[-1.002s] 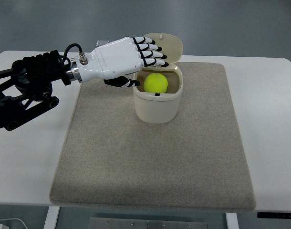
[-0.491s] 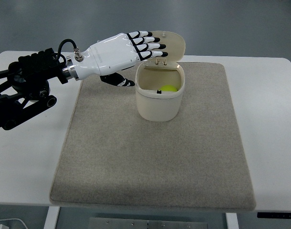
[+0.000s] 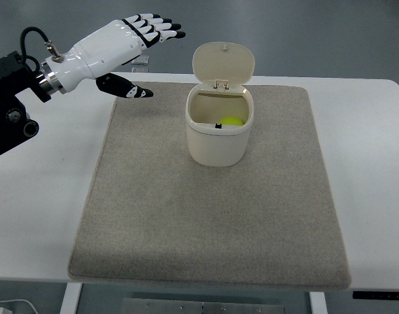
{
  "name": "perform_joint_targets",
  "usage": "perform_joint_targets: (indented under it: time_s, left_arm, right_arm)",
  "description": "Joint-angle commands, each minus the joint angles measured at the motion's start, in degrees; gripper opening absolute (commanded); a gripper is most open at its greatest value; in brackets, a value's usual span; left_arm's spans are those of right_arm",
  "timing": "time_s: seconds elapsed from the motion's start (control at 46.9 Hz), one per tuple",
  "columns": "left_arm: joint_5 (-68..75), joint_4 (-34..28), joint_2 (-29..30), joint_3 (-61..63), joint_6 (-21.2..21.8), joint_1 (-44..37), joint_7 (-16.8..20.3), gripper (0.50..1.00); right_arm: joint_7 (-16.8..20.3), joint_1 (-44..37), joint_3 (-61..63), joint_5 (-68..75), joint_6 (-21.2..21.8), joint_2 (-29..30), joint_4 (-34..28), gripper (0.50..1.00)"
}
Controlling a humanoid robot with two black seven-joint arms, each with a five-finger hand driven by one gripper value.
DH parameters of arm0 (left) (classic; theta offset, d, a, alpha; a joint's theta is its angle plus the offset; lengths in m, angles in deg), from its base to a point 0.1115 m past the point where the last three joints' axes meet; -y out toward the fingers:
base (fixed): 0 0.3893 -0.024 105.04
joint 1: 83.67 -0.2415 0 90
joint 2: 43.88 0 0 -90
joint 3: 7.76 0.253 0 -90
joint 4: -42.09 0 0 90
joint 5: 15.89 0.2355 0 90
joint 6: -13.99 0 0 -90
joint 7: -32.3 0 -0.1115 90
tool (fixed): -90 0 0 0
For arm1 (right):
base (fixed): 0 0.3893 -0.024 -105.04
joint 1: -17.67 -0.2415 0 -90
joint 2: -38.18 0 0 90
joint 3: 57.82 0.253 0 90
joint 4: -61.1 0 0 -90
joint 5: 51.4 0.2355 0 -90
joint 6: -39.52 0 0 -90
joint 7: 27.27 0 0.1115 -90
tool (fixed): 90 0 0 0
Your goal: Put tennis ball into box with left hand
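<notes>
Fuzzy tennis ball point(image 3: 233, 121) sits inside rounded cream box point(image 3: 219, 140).

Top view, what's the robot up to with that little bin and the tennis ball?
The tennis ball already sits inside the cream box, whose hinged lid stands open. The left hand is up near the mat's far left corner, clear of the box, fingers spread and holding nothing. The right arm is out of view. The drop looks done.
</notes>
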Motion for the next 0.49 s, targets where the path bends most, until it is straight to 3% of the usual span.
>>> perform_joint_targets:
  time_s: [0.0, 0.128, 0.235, 0.384, 0.469]
  left_arm:
    - [-6.8, -0.2, 1.6, 0.0, -0.3, -0.8, 0.0, 0.992]
    - [-21.9, -0.5, 3.6, 0.0, -3.0, -1.4, -0.1, 0.992]
    - [-36.9, -1.4, 4.6, 0.0, -8.6, -1.6, -0.2, 0.992]
    - [-53.2, -3.9, 6.0, 0.0, -19.9, -1.8, -0.3, 0.992]
    - [-59.6, -6.8, 6.2, 0.0, -29.6, -1.8, -0.4, 0.992]
  right_arm:
    - [0.0, -0.1, 0.0, 0.0, 0.0, 0.0, 0.0, 0.938]
    - [0.0, 0.0, 0.0, 0.0, 0.0, 0.0, 0.0, 0.940]
    - [0.0, -0.1, 0.0, 0.0, 0.0, 0.0, 0.0, 0.940]
    - [0.0, -0.1, 0.0, 0.0, 0.0, 0.0, 0.0, 0.940]
    - [0.0, -0.1, 0.0, 0.0, 0.0, 0.0, 0.0, 0.940]
